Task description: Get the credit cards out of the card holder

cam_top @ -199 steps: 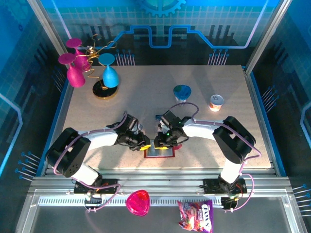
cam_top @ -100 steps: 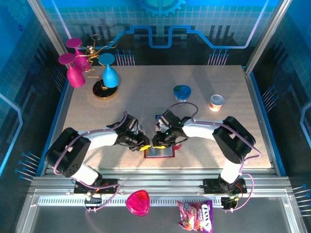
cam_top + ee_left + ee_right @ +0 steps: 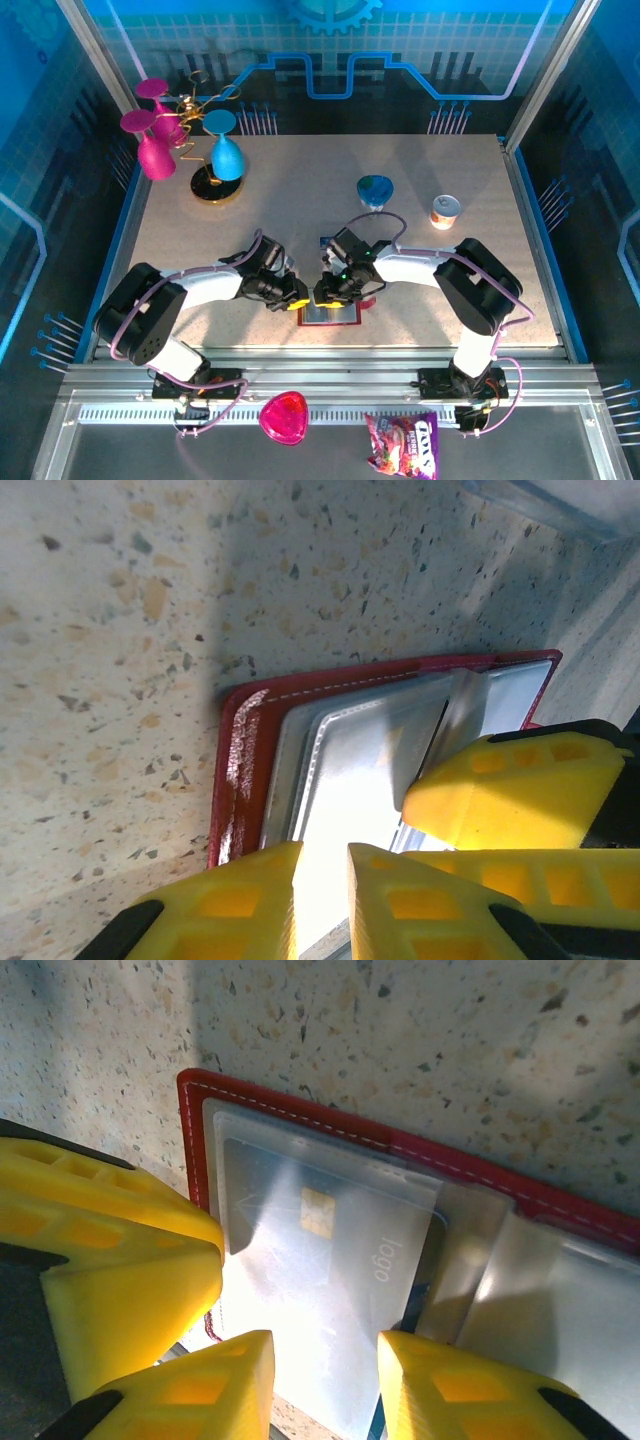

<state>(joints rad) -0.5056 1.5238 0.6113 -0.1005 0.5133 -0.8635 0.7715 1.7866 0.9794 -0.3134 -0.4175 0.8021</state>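
Shows the card holder (image 3: 330, 314) (image 3: 235, 770) (image 3: 300, 1110) spread open at 6 o'clock on the desk (image 3: 300, 200), clear pockets facing up. Finds the left end effector (image 3: 297, 303) (image 3: 322, 855) at its 9 o'clock edge, nearly closed, over the holder's pocket leaf. Places the right end effector (image 3: 325, 295) (image 3: 325, 1345) at its 12 o'clock, parted, straddling a pocket with a pale chip card (image 3: 320, 1250) inside.

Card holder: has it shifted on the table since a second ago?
No. In the top view the card holder still lies at the same spot against the table and its near edge, not slid either way.
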